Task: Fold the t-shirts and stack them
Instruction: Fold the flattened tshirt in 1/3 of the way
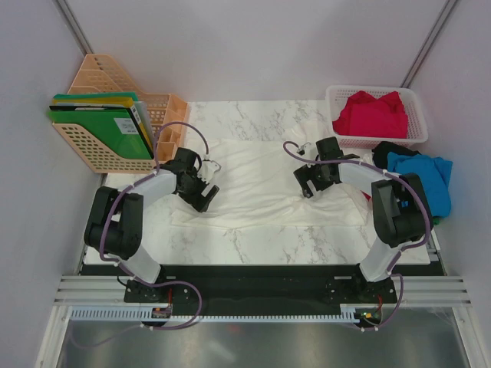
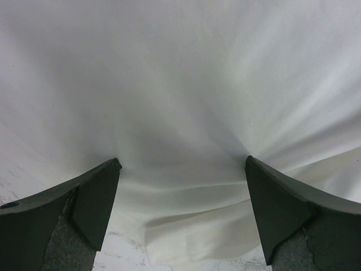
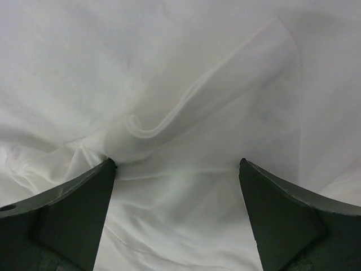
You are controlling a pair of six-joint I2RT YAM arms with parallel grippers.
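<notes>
The white t-shirt (image 1: 261, 180) lay spread across the middle of the marble desk (image 1: 253, 245), rumpled and not yet folded. That was probably why both arms had been brought low over it. The left jaws stood wide apart near its near-left hem, clamped on nothing, and creases fanned out from one tip. The right jaws, equally apart and empty, sat over a raised fold on the shirt's right side, seemingly placed to pinch it.

At the back right, a white mesh basket (image 1: 414, 103) held a red t-shirt (image 1: 372, 115). A blue t-shirt (image 1: 422, 172) and a black one (image 1: 387, 149) waited just beside it on the desk. At the back left, a peach file rack (image 1: 100, 157) held green folders (image 1: 100, 126).
</notes>
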